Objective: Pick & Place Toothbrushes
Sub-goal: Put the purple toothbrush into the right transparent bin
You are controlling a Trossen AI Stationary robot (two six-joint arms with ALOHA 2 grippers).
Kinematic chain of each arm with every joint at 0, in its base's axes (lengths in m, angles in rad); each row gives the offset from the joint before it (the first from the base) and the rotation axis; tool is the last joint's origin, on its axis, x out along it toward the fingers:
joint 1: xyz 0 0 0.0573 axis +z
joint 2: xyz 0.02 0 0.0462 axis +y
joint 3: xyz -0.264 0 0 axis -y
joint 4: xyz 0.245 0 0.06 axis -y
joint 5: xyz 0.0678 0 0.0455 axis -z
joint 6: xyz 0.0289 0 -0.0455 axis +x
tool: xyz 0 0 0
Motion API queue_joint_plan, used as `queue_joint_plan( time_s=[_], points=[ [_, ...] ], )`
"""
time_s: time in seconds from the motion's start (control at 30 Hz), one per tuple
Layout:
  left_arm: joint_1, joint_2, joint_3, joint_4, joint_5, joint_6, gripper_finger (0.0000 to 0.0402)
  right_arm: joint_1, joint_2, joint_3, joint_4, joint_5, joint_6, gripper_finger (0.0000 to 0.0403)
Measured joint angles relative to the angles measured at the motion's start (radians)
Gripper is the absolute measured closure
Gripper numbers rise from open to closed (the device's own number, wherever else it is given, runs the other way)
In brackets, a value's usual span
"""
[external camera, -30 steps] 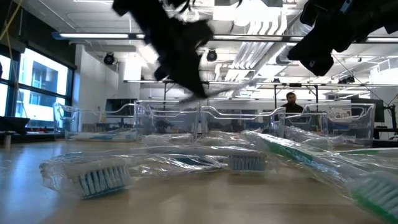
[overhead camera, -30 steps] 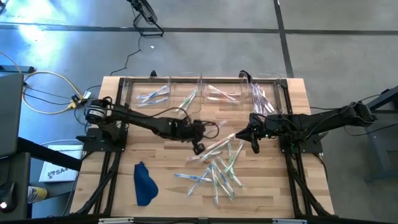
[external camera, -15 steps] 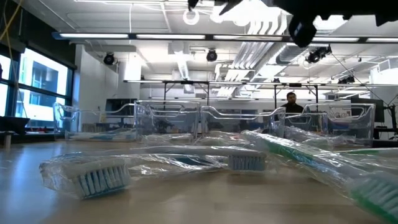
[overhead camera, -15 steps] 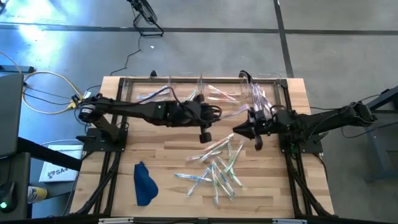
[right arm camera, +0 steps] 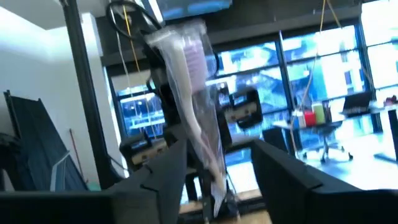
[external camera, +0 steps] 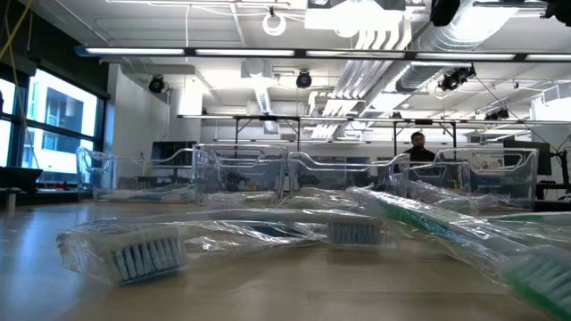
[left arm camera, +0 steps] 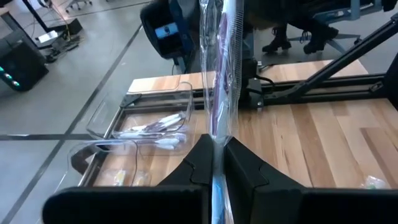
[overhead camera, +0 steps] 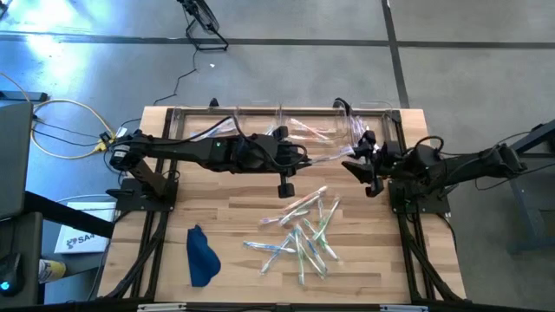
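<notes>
My left gripper [overhead camera: 302, 158] hangs over the table's middle, near the clear bins [overhead camera: 286, 126], and is shut on a whitish-purple toothbrush [overhead camera: 328, 158] in a clear wrapper. The toothbrush [left arm camera: 219, 68] sticks out toward the table's right. My right gripper [overhead camera: 353, 162] is open at its free end, and its fingers stand on either side of the toothbrush [right arm camera: 189, 81]; I see no touch. Several more wrapped toothbrushes [overhead camera: 303, 230] lie in a loose pile on the wood at the near middle. My left gripper pinches the wrapped toothbrush between its two fingers [left arm camera: 239, 165], at a point on the handle [left arm camera: 217, 140] toward the end nearer the arm. The fingers come from the table's left, about level, and lie along the toothbrush. The toothbrush is lifted clear and points at the right arm.
A row of clear bins [overhead camera: 208, 128] with a few toothbrushes in them runs along the far edge. A dark blue cloth [overhead camera: 201, 256] lies at the near left. In the low view, wrapped toothbrushes [external camera: 268, 234] lie close by, and a person [external camera: 419, 147] is far behind the table.
My left gripper has risen from just above the pile and gone toward the far edge, carrying the toothbrush clear of the table. My right gripper has risen, tipped its fingers upward and gone toward the far edge, up to the toothbrush's free end.
</notes>
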Motion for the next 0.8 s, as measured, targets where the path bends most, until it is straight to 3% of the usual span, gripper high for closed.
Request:
queue_joint_plan(
  time_s=[0.17,0.8],
  points=[
    [0.000,0.003,0.000,-0.005,0.002,-0.001,0.0389,0.000,0.005,0.000,0.021,-0.002,-0.023,0.0203],
    [0.000,0.003,0.000,-0.033,0.000,-0.009,0.0389,0.000,0.127,0.038,0.125,-0.002,-0.016,0.0215]
  ],
)
